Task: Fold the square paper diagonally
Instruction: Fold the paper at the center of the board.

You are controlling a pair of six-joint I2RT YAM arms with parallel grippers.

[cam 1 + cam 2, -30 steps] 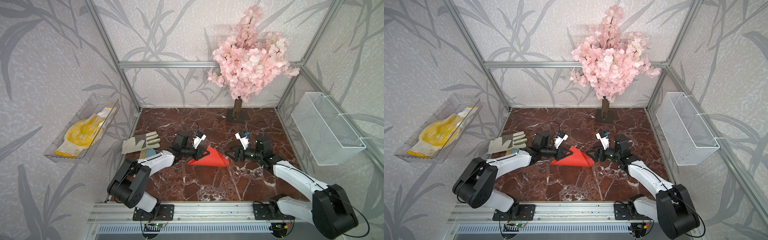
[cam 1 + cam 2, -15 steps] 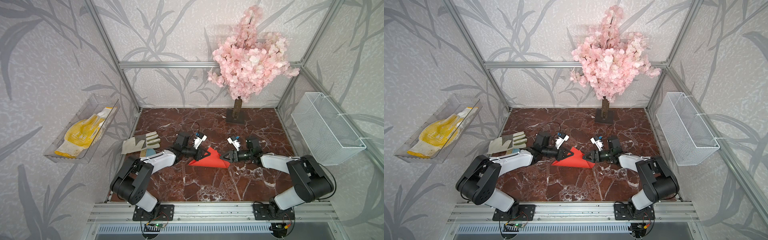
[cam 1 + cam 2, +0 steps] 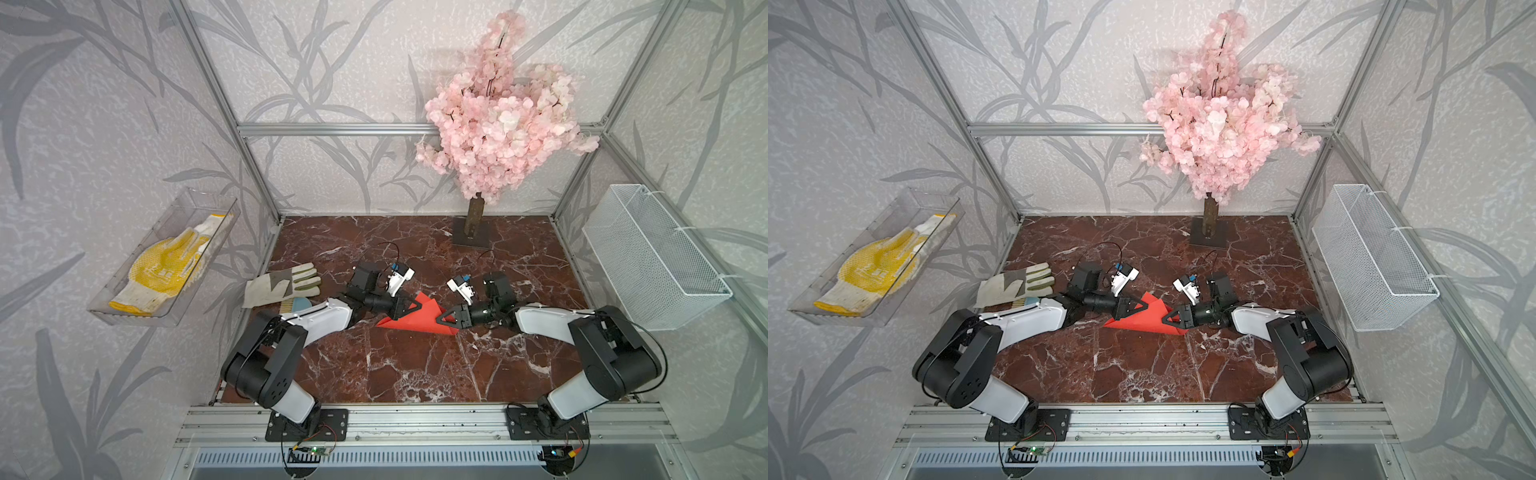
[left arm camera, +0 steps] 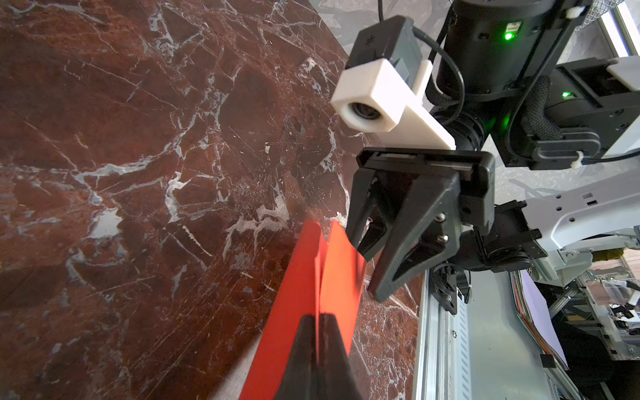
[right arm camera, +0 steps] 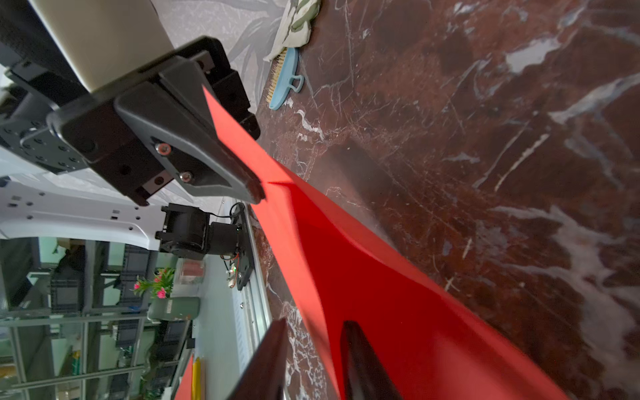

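left wrist view: the two black fingers (image 4: 303, 337) of the left gripper (image 4: 317, 320) are pressed together on a raised flap of the square paper (image 4: 291, 294), with only the thin sheet between them. the right gripper (image 4: 369, 275) faces it at the paper's far corner, jaws a narrow way apart. in the right wrist view its fingers (image 5: 360, 356) show a gap and the sheet's edge runs into that gap unclamped. in both top views the paper (image 3: 415, 323) (image 3: 1148, 321) has a triangular outline. its long lower edge hangs above the red marble table (image 3: 395, 365) between the two arms. a pale work glove (image 3: 278, 284) lies well apart, by the left wall.
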